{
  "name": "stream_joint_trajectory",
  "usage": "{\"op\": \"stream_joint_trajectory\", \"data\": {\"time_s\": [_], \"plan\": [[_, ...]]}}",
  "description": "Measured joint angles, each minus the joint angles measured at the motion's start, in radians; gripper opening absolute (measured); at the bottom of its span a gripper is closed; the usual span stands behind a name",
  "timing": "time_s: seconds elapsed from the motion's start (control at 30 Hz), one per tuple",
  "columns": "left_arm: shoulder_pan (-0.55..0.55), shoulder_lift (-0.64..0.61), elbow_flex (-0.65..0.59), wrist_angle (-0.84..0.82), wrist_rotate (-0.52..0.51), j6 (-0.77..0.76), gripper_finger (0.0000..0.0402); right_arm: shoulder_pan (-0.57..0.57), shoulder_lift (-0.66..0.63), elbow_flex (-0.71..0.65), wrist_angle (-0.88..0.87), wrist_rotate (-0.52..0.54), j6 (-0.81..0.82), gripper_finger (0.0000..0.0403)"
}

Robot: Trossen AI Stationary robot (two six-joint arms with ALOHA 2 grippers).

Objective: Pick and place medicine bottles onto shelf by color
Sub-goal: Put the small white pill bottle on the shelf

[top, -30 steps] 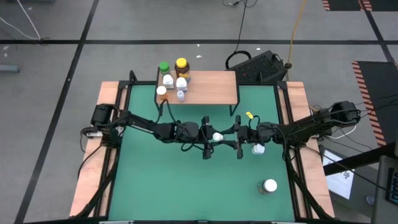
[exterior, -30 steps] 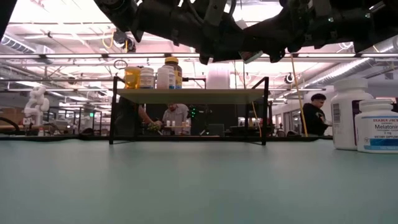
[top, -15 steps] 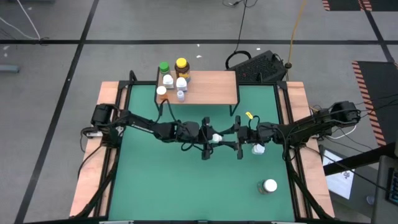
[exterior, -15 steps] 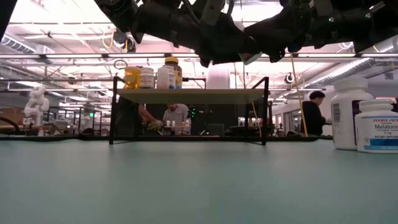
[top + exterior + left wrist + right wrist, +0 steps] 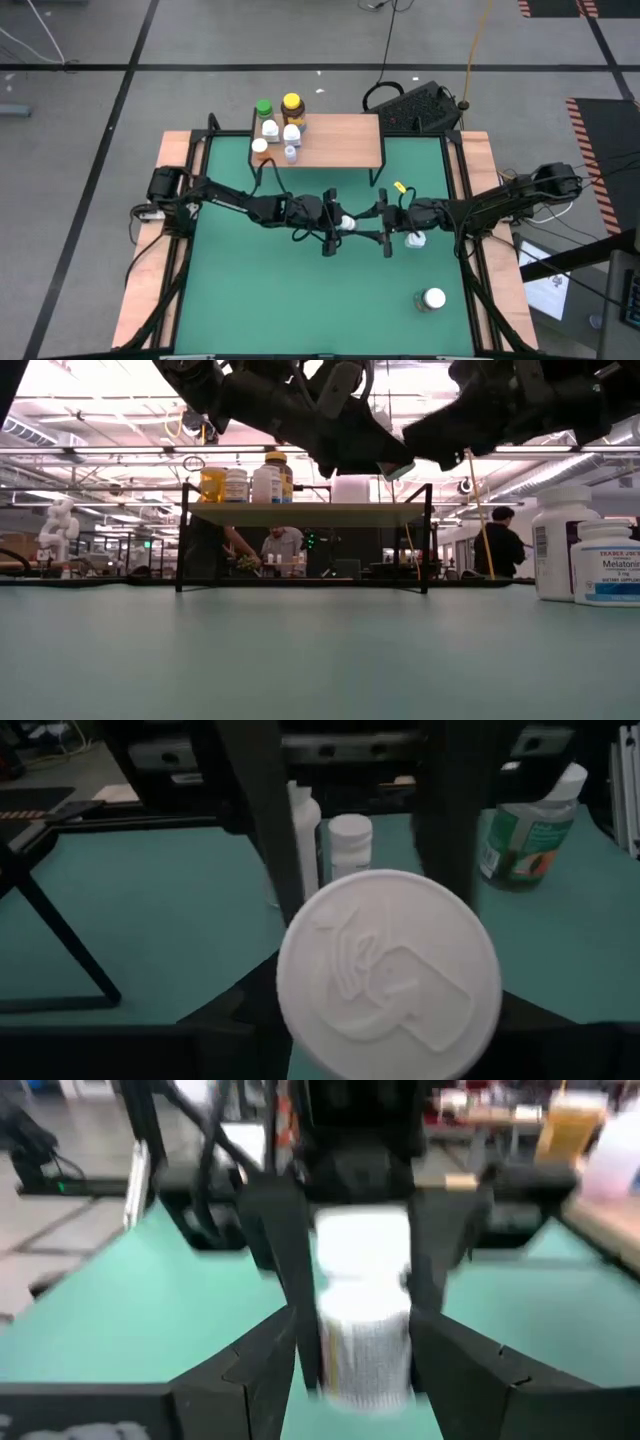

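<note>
Comparing with a second ago, we see the white bottle [image 5: 345, 222] has barely moved with the left tool [image 5: 338, 223], which is clamped on it above mid-bench. The right tool [image 5: 374, 224] looks parted, so we judge the handover nearly done; the shelf [image 5: 335, 140] comes next.

A round white cap [image 5: 388, 973] with an embossed symbol fills the middle, held close to the camera between the left pincer's [image 5: 370, 1030] dark fingers [image 5: 235, 1020]. Beyond it lies the green surface [image 5: 150, 910]. A small white bottle [image 5: 350, 845] stands there, with a greenish bottle [image 5: 522, 830], white-capped and tilted, further off. Thin black shelf legs [image 5: 55, 935] cross one side.
</note>
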Motion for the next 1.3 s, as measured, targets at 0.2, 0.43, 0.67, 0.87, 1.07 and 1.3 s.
{"op": "stream_joint_trajectory", "data": {"time_s": [0.2,0.43,0.67,0.87,1.07,1.3], "plan": [[-0.012,0.0,0.0,0.003,0.0,0.043,0.0163,0.0,-0.036,0.0,-0.045,0.017,0.045,0.0192],[-0.021,0.0,0.0,0.009,-0.005,0.121,0.0163,0.001,-0.021,0.0,0.016,-0.04,0.075,0.0199],[-0.048,0.0,0.0,0.014,-0.015,0.191,0.0163,0.001,-0.02,-0.03,0.066,-0.019,0.144,0.0237],[-0.078,0.0,0.0,0.015,-0.033,0.255,0.0167,0.0,-0.045,-0.147,0.351,-0.089,0.357,0.0255],[-0.105,0.0,0.0,0.109,-0.036,0.321,0.0167,0.001,-0.044,-0.207,0.493,-0.096,0.493,0.0289],[-0.115,0.0,0.0,0.268,-0.059,0.355,0.0168,0.022,-0.045,-0.207,0.501,-0.11,0.596,0.0336]]}}
